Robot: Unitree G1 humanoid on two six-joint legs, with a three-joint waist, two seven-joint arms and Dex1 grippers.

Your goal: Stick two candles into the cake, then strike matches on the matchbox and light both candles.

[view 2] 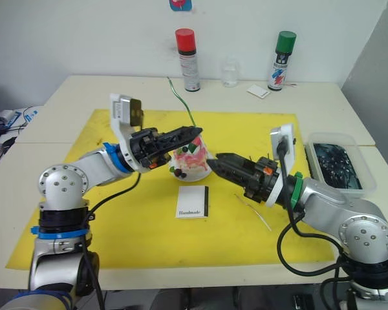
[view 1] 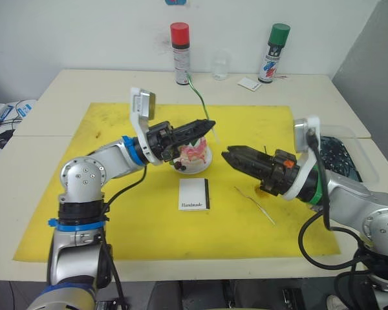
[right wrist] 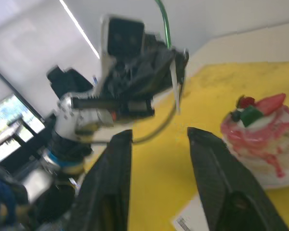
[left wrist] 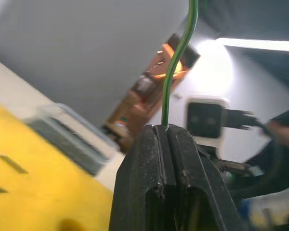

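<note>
My left gripper (view 1: 210, 123) is shut on a thin wavy green candle (view 1: 196, 95) that rises up and back from its fingertips, shown close in the left wrist view (left wrist: 176, 62). The gripper hovers well above the pink-and-white cake (view 1: 195, 157) with its strawberry (right wrist: 269, 103). To the right of the cake, high over the mat, my right gripper (view 1: 225, 155) stands open with nothing between its fingers (right wrist: 216, 173). A pale candle (view 1: 255, 205) lies on the mat below that arm. The white matchbox (view 1: 194, 194) lies in front of the cake. Two short dark sticks, likely the matches (left wrist: 12, 163), lie on the mat.
A yellow mat (view 1: 116, 213) covers the table's middle. At the back stand a red-capped spray can (view 1: 180, 51), a green-capped one (view 1: 273, 51), a small clear cup (view 1: 220, 66) and a white card (view 1: 249, 83). A clear tray (view 1: 339, 155) with dark contents sits at the right.
</note>
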